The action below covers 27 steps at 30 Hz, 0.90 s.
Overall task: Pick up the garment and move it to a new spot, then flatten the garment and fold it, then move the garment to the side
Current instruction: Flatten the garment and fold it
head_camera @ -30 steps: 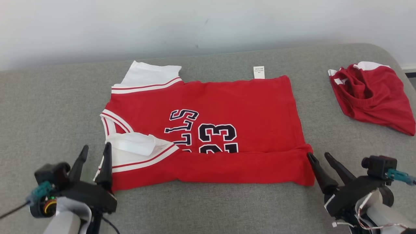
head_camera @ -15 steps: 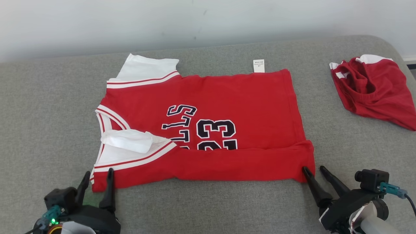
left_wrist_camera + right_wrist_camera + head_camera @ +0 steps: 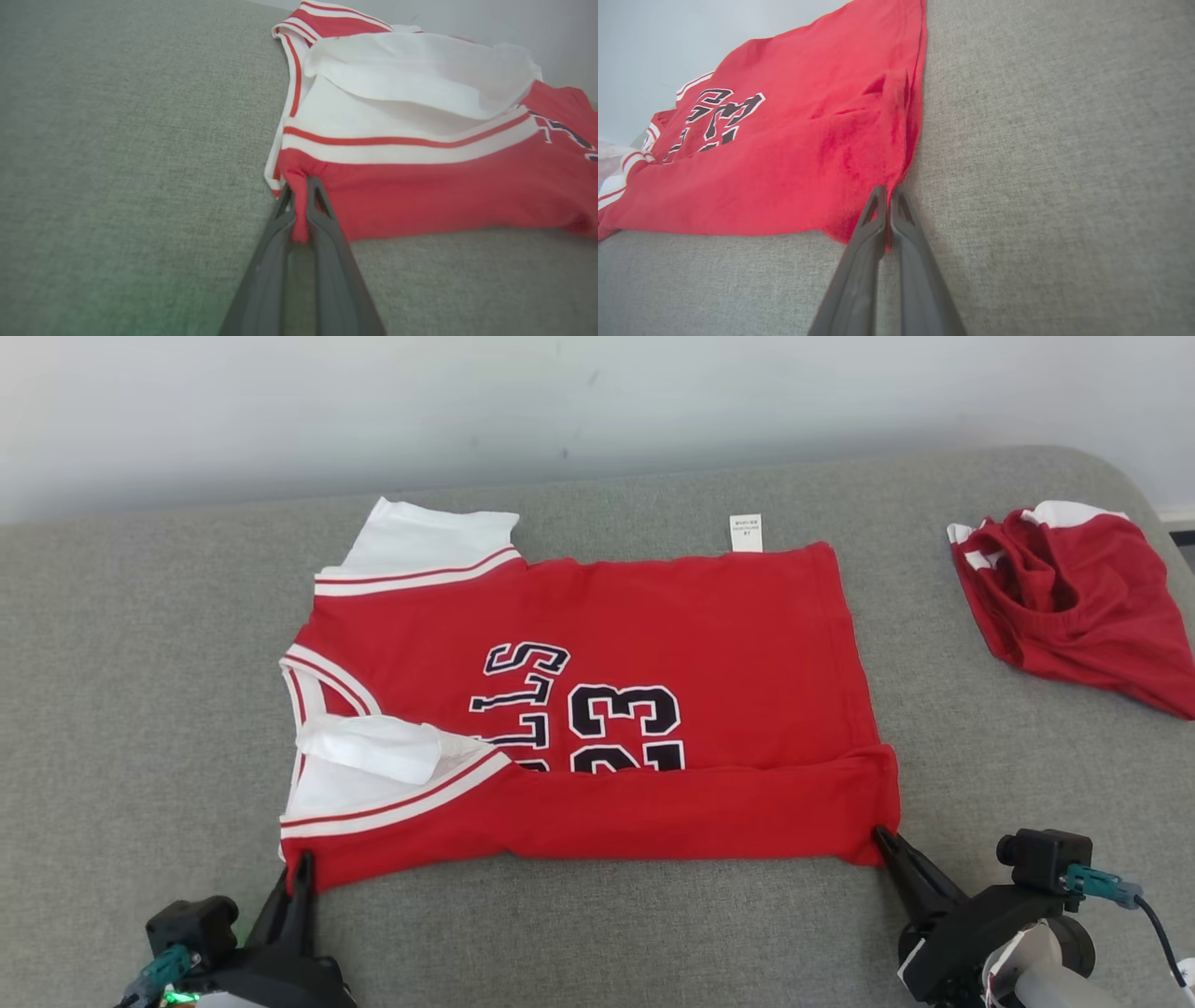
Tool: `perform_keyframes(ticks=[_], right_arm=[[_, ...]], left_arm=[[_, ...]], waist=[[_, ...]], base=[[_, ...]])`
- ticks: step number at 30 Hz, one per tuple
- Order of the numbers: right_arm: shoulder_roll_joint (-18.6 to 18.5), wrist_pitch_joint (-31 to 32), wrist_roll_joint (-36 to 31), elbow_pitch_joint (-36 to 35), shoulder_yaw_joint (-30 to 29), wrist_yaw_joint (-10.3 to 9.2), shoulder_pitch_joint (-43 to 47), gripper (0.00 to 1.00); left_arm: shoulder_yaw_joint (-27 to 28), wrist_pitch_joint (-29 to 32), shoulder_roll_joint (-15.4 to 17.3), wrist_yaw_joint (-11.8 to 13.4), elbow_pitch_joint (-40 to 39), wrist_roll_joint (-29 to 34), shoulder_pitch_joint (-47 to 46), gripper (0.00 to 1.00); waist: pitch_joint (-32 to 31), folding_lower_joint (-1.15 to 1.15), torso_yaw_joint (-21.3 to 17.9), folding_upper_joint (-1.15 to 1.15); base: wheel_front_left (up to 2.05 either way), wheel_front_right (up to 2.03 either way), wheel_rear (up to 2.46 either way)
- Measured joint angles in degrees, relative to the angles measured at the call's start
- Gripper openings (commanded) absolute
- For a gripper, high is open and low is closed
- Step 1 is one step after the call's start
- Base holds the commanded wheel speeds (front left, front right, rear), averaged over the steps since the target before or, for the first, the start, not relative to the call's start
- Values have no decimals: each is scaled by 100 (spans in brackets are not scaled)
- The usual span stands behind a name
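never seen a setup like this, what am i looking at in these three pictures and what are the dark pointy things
This is a two-armed robot folding clothes. The wide picture comes from a camera on its head, looking down at a grey padded surface. The dark pointed things are its grippers, each a pair of long fingers. The other two pictures come from cameras on its wrists, looking along those fingers. A red jersey with white sleeves and the number 23 lies spread out, its near edge folded over. The left gripper is shut on the near corner by the sleeve; the right gripper is shut on the near corner at the hem. A second, crumpled red garment lies apart at the far right.
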Motion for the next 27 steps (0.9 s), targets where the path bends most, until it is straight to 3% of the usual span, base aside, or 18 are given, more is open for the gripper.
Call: perform_keyframes(ticks=[10, 22, 27], right_arm=[[-147, -55, 233, -158, -240, 0, 538, 0], [-571, 118, 270, -724, -627, 0, 1608, 0], [-575, 209, 210, -895, -798, 0, 1790, 0]], left_arm=[[-75, 3, 14, -98, -105, -101, 485, 0], [-140, 335, -76, 374, -1503, -245, 1789, 0], [-125, 433, -37, 519, -1915, -263, 2026, 0]], waist=[[-448, 0, 89, 0], [-653, -1, 215, 0], [-597, 0, 215, 0]], base=[[0, 0, 0], [0, 0, 0], [0, 0, 0]])
